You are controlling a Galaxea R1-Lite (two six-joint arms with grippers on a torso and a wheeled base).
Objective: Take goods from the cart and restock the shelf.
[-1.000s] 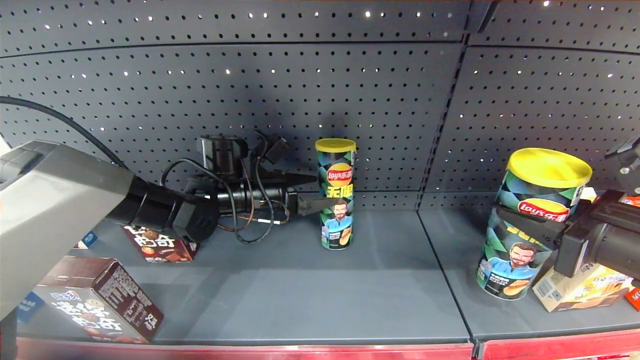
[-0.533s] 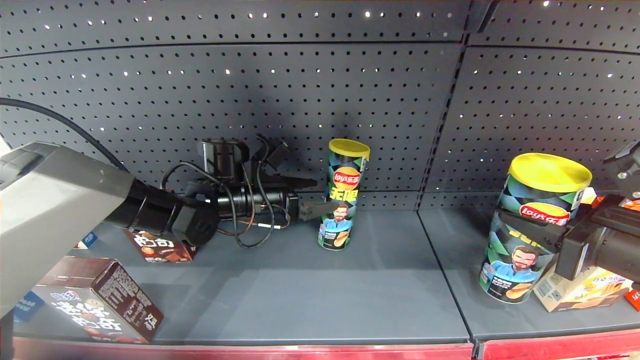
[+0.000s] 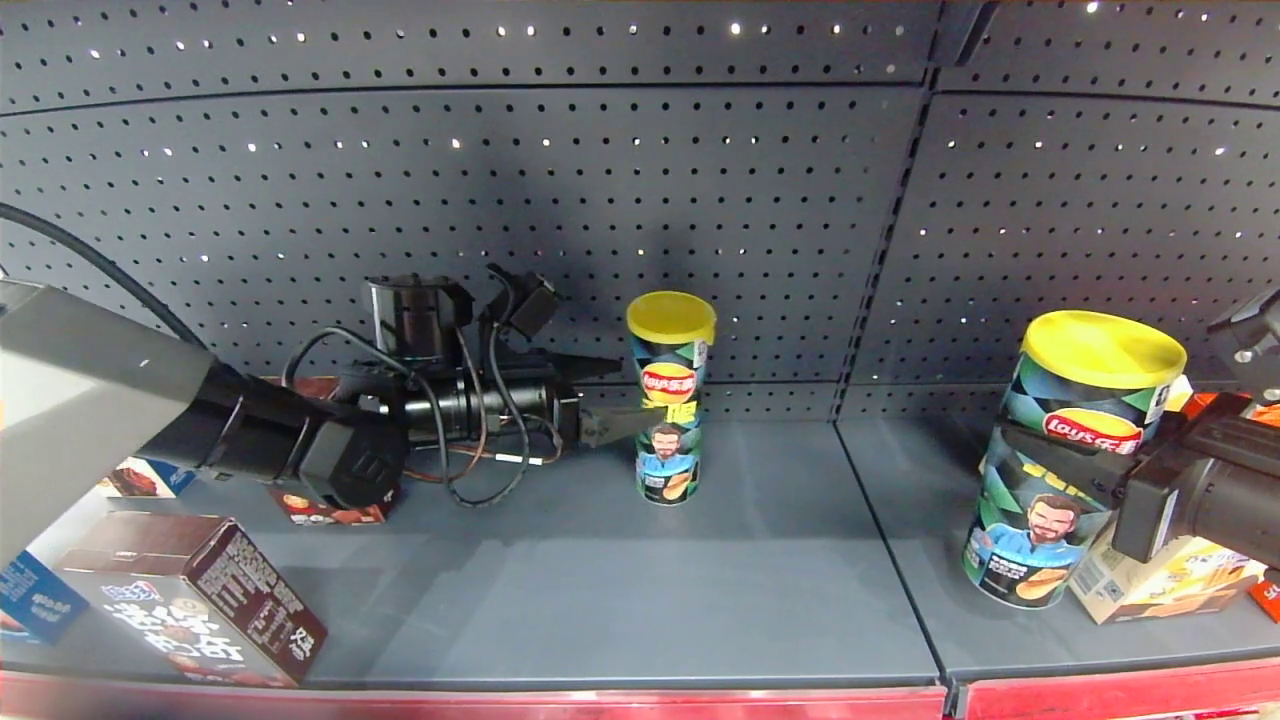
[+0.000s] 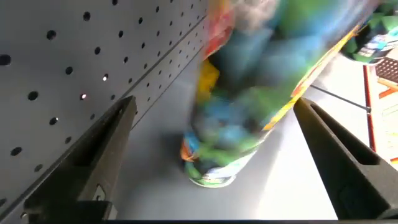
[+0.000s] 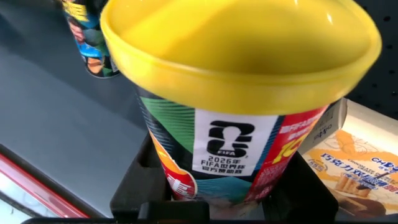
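A tall chip can (image 3: 669, 400) with a yellow lid stands about upright on the grey shelf (image 3: 600, 600), near the pegboard back wall. My left gripper (image 3: 630, 392) lies level at its left side and is open. In the left wrist view the fingers (image 4: 93, 168) stand wide on either side of the blurred can (image 4: 230, 137), with gaps showing. On the right, my right gripper (image 3: 1040, 452) is shut on a second, nearer chip can (image 3: 1090, 380), held upright at the shelf. The right wrist view shows that can (image 5: 236, 93) gripped a little below its lid by the gripper (image 5: 217, 193).
A brown snack box (image 3: 200, 610) sits at the shelf's front left, with another (image 3: 330, 508) behind it under my left arm and a blue box (image 3: 40, 600) at the edge. A pale biscuit box (image 3: 1160, 580) lies beside the right can. A red strip (image 3: 500, 700) edges the front.
The left can tipped to the right, then came back upright. My left arm has drawn back to the left. The right gripper has sunk slightly with its can.
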